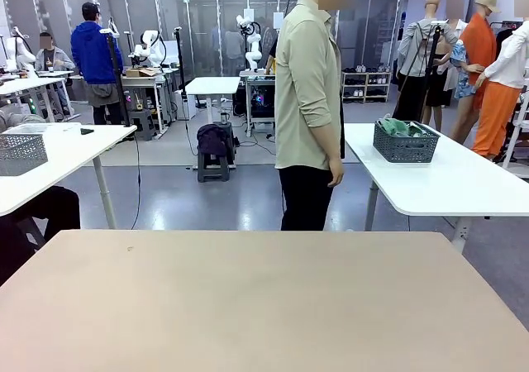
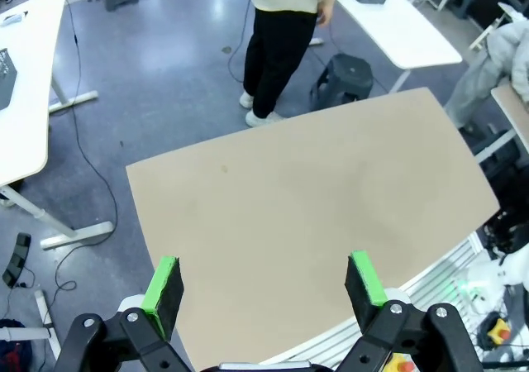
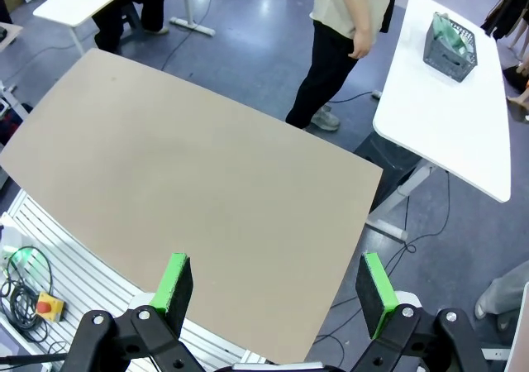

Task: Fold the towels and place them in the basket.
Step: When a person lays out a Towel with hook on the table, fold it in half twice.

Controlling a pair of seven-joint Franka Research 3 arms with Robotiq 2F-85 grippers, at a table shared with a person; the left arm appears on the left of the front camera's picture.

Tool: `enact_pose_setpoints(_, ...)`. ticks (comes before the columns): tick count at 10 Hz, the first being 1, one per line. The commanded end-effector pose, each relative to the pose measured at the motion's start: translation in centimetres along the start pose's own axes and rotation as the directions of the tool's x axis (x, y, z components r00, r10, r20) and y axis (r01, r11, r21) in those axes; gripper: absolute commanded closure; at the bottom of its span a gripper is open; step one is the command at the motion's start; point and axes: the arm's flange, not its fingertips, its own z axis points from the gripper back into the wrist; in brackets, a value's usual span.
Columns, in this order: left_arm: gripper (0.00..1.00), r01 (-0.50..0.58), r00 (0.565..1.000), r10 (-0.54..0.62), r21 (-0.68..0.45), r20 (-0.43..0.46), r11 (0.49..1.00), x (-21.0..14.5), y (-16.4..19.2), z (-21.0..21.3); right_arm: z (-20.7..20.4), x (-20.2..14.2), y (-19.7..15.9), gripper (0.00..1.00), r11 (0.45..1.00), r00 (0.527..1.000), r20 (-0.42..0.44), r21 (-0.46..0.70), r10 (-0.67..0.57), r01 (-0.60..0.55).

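Now left claw (image 2: 264, 277) and right claw (image 3: 274, 277) wide open, empty. Green towel (image 1: 398, 127) in basket (image 1: 405, 147) well beyond right claw, past person (image 1: 307, 99). Probably soft, light, limp: pinch at corners

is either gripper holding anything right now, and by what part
Nothing is held. The left gripper and the right gripper both hang open above the tan table, jaws apart with nothing between them.
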Motion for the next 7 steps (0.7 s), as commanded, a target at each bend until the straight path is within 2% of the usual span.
enact_pose_setpoints(1,0.0,0.027,0.998,-0.029,-0.032,-0.047,0.999,0.26,0.11,-0.05,0.37,0.19,-0.52,0.0,1.0,1.0,-0.019,-0.011,0.023,-0.024)
enact_pose_setpoints(3,0.0,0.027,0.997,-0.029,-0.024,-0.067,0.999,0.0,-0.06,-0.09,0.59,0.12,-0.66,0.0,0.999,1.0,-0.013,-0.033,0.027,-0.027)
enact_pose_setpoints(4,0.0,0.007,0.999,-0.008,-0.012,-0.034,1.0,-0.07,0.05,-0.63,0.14,0.17,-0.12,0.0,1.0,1.0,0.001,-0.004,0.001,-0.001)
enact_pose_setpoints(7,0.0,0.007,0.999,-0.008,-0.012,-0.034,1.0,-0.07,0.05,-0.63,0.14,0.17,-0.12,0.0,1.0,1.0,0.001,-0.004,0.001,-0.001)
